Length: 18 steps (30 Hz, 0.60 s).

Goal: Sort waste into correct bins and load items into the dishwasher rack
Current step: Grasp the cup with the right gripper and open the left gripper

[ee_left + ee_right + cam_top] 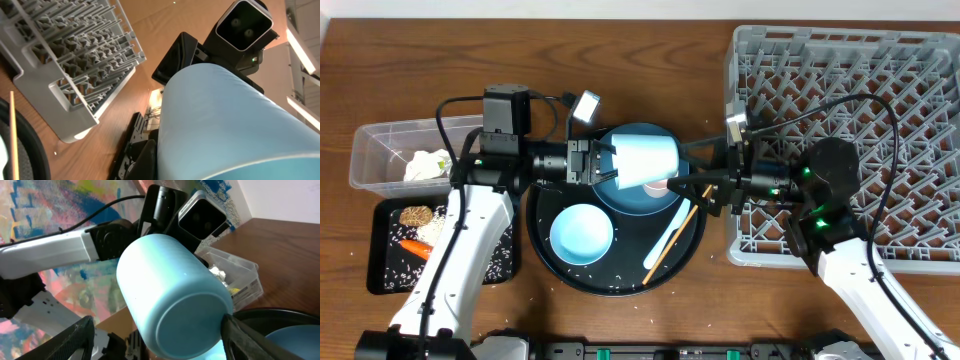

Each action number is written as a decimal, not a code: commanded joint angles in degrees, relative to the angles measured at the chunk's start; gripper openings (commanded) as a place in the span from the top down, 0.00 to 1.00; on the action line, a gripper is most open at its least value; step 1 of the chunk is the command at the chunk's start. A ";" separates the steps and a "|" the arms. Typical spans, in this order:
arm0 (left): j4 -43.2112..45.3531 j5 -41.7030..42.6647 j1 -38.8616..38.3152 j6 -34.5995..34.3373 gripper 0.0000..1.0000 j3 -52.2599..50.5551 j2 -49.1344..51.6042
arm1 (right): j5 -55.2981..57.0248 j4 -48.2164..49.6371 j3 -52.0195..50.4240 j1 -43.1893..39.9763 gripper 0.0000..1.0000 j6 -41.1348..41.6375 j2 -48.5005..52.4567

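1. The left gripper [608,162] is clamped on the mouth end of the light blue cup [648,160]. It holds the cup on its side in the air above the far part of the round black tray [620,262].
2. The right gripper [692,170] reaches in from the tray's right with its jaws apart. Its fingers [250,340] flank the cup's closed base. One finger looks to touch the base's edge; the other stands clear.
3. A dark blue plate [620,195] lies on the tray's far half, under the raised cup. A pink cup [660,186] shows on the plate, mostly hidden by the blue one.
4. A pale bowl [582,232] sits mouth up on the tray's near-left part.
5. A white utensil [668,238] and a chopstick [657,265] lie slanted side by side on the tray's right part.
6. The grey rack [880,100] stands just right of the tray.
7. Just left of the tray lies a black rectangular tray [380,280] holding a carrot [417,248], a brown food piece [415,214] and rice [500,260].
8. Further left of the round tray, a clear tub [375,150] holds crumpled paper [425,165].
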 commanded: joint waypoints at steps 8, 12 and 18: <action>0.35 3.78 -1.42 0.39 0.94 0.17 -0.81 | -12.63 12.22 0.74 -3.02 0.22 4.22 1.29; 0.55 3.80 -1.42 0.39 0.94 0.17 -1.16 | -18.23 20.79 0.74 -6.14 0.18 11.89 1.29; 1.25 3.80 -1.42 0.37 0.94 0.17 -3.02 | -21.94 22.53 0.74 -9.22 0.18 14.01 1.31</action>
